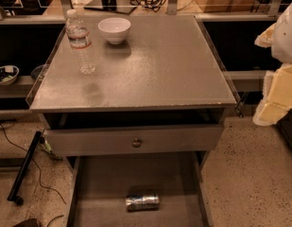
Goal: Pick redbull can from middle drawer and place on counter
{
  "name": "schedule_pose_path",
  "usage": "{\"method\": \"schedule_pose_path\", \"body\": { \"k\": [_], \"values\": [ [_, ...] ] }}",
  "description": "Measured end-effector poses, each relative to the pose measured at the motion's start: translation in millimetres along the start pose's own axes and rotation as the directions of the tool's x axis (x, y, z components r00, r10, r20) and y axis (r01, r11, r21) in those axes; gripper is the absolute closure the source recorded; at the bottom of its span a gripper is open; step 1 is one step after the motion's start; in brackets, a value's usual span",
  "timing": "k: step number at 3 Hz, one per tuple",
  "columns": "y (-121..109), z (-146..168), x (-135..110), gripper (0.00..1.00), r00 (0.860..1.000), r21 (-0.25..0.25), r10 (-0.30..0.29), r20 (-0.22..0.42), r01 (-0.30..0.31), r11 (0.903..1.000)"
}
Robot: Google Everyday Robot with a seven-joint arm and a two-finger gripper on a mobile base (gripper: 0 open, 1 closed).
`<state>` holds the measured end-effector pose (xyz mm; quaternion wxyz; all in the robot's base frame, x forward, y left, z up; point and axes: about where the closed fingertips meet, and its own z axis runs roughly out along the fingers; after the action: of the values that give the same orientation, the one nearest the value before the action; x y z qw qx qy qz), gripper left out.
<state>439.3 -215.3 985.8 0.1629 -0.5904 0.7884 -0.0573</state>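
The redbull can [142, 202] is small and silver and lies on its side on the floor of the middle drawer [103, 183]. The drawer is pulled out towards me at the bottom of the view. The counter [164, 65] is the grey square tabletop above it. My gripper [274, 91] shows as pale yellow and white parts at the right edge. It hangs beside the counter's right side, well above and to the right of the can. It holds nothing that I can see.
A clear water bottle [80, 41] and a white bowl [114, 30] stand at the counter's back left. A grey drawer front with a round knob [136, 142] sits above the open drawer. A black pole and cables [23, 169] lie on the floor at left.
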Motion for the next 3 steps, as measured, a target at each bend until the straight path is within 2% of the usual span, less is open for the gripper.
{"method": "schedule_pose_path", "body": {
  "k": [2,3],
  "values": [
    [8.8,7.6,0.4,0.00,1.000,0.000,0.007,0.001,-0.007,1.0000],
    [47.8,52.7,-5.2,0.00,1.000,-0.060,0.006,0.022,-0.005,0.9982]
  ]
}}
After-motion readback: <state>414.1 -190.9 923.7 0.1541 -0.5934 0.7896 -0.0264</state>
